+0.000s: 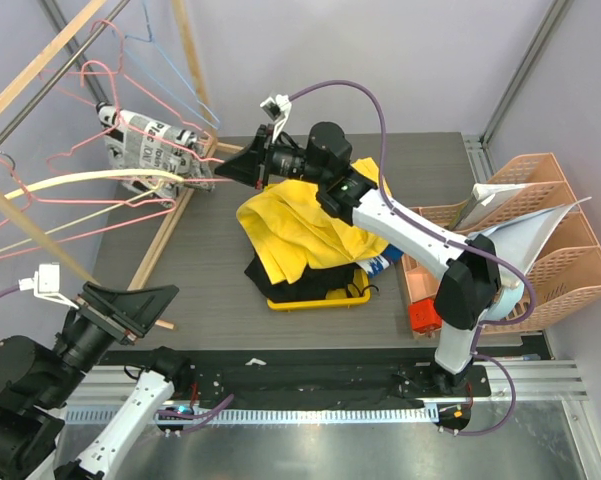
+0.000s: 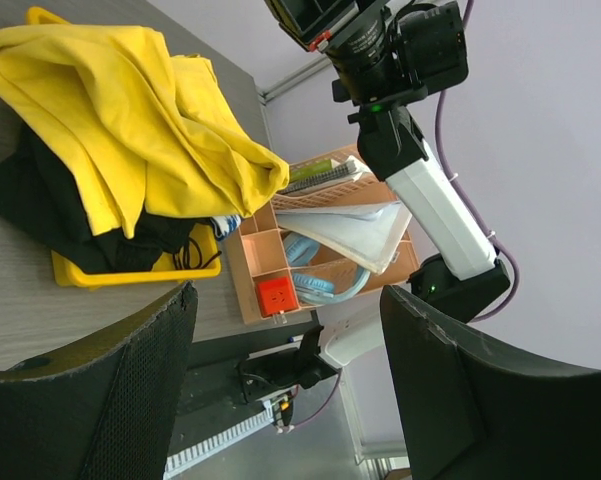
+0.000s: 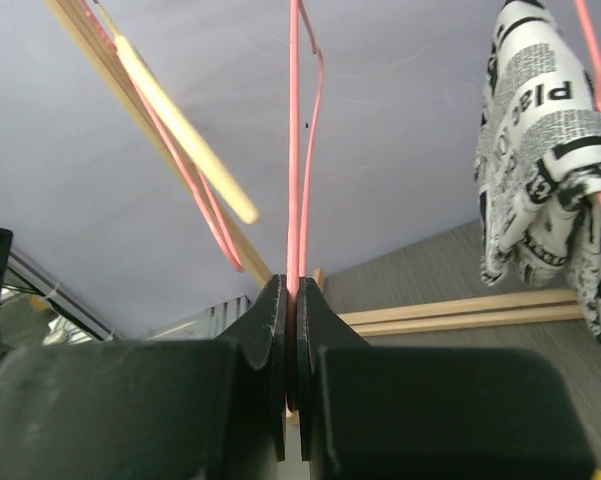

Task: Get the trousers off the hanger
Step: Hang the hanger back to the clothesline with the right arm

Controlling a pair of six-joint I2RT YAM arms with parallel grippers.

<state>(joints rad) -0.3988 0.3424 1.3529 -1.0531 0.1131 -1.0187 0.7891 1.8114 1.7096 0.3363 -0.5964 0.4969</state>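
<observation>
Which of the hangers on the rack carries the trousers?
The pink wire hanger with the newspaper-print trousers draped over it. The blue hanger, the cream hanger and the other pink ones hang bare.

- This looks like a robotics laboratory, not a home.
- Two robot arms (image 1: 420, 235) are bolted to a metal rail (image 1: 330, 412) at 6 o'clock.
- An aluminium frame post (image 1: 525, 60) stands at 1 o'clock, before plain bare walls (image 1: 420, 60).
- A rough wooden rack (image 1: 166, 232) with wire hangers (image 1: 110, 85) is at 10 o'clock.
</observation>
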